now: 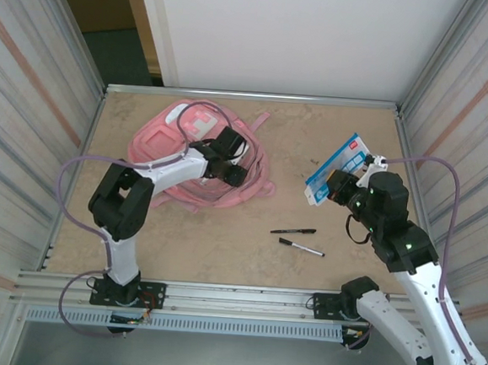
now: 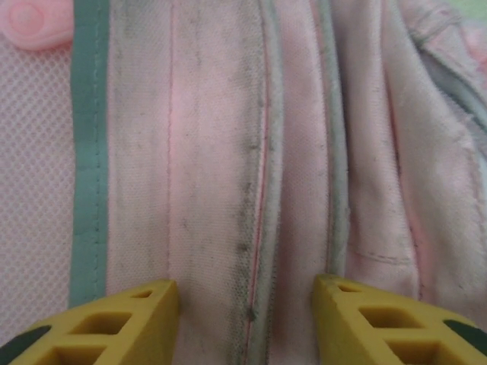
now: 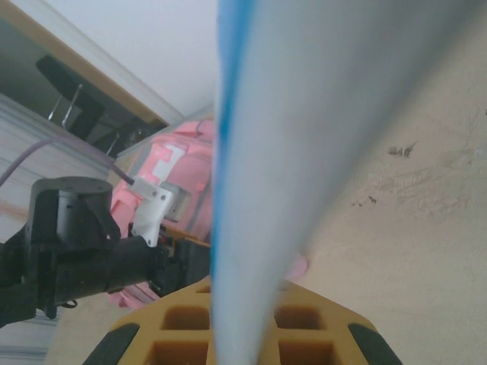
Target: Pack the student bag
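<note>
Table (image 1: 221,257) first: the bag (image 1: 156,144) lies slumped flat at its far left corner, pink, straps trailing toward the middle. It looks like soft cloth with no stiffness to it, so it should sag and fold wherever it is lifted, and its mouth won't stay open by itself. It's probably light, but floppy and awkward to handle. The best hold is likely a raised seam or the zip edge, pinched and pulled up to open a gap.

The left gripper (image 1: 229,160) hangs right over the bag. In the wrist view its jaws (image 2: 247,293) stand about half apart, either side of a piped ridge of fabric (image 2: 262,152), with nothing pinched that I can see.

The right gripper (image 1: 339,183) is up above the table's right side, jaws clamped on a thin blue-and-white book (image 1: 338,166), edge-on in its own camera (image 3: 304,152). It's thin and smooth, so it could slip or swing in the grip.

Two pens (image 1: 293,231) (image 1: 300,248) lie loose between the arms, well apart from the bag
</note>
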### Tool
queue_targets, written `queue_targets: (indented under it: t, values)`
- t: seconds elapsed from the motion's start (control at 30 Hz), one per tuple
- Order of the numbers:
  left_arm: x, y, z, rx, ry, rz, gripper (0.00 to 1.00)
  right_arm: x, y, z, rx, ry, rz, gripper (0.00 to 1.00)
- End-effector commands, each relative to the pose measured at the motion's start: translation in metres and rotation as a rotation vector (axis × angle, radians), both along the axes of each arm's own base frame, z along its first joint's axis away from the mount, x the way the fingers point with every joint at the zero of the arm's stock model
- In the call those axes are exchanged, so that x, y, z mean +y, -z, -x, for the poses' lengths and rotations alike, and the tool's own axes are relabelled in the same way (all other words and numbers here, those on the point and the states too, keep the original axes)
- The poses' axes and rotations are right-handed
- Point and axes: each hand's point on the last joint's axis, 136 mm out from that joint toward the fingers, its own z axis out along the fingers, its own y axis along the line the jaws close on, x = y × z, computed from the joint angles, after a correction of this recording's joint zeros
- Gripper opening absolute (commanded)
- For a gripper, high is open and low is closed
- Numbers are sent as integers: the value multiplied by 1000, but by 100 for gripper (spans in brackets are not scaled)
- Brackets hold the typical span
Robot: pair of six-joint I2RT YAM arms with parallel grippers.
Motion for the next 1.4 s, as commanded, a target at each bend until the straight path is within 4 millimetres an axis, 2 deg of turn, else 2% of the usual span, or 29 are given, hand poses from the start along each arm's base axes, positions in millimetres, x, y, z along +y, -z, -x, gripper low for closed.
queue_targets:
  t: [0.0,0.03,0.13,0.2,0.37,0.43,0.5,0.6,0.67,0.7,0.8,0.9,1.07,1.13,1.23,1.37]
  values:
    - [13,13,-5,4,-68,-73,35,3,6,-1,14,-7,-27,0]
    - [12,15,-6,3,-71,-76,32,3,10,-2,25,-4,-27,0]
    - [8,13,-10,-15,-57,-83,10,5,18,-4,58,2,-43,0]
    - [2,3,-10,-41,-27,-80,0,12,25,-9,80,-11,-66,0]
    - [-19,-41,0,-82,63,1,0,30,34,-26,132,-58,-82,0]
    - [-36,-66,8,-53,106,148,0,39,39,-31,156,-91,-87,0]
    - [-55,-101,18,4,164,380,0,47,46,-35,173,-114,-101,0]
    - [-54,-147,18,29,145,628,0,54,56,-40,243,-106,-164,0]
    - [-44,-167,15,39,120,727,0,67,50,-42,272,-146,-238,0]
    - [-39,-174,13,45,105,756,0,75,43,-42,264,-178,-272,0]
    - [-27,-190,11,74,73,835,0,95,46,-51,318,-214,-316,0]
    - [-32,-208,18,126,110,919,0,107,54,-61,352,-222,-296,0]
    - [-39,-240,25,144,155,1023,0,146,56,-76,340,-279,-317,0]
    - [-38,-251,28,135,166,1048,0,160,64,-86,354,-275,-328,0]
    - [-40,-269,32,139,211,1131,0,174,88,-105,394,-259,-365,0]
    - [-35,-270,32,131,203,1098,0,185,128,-128,445,-231,-369,0]
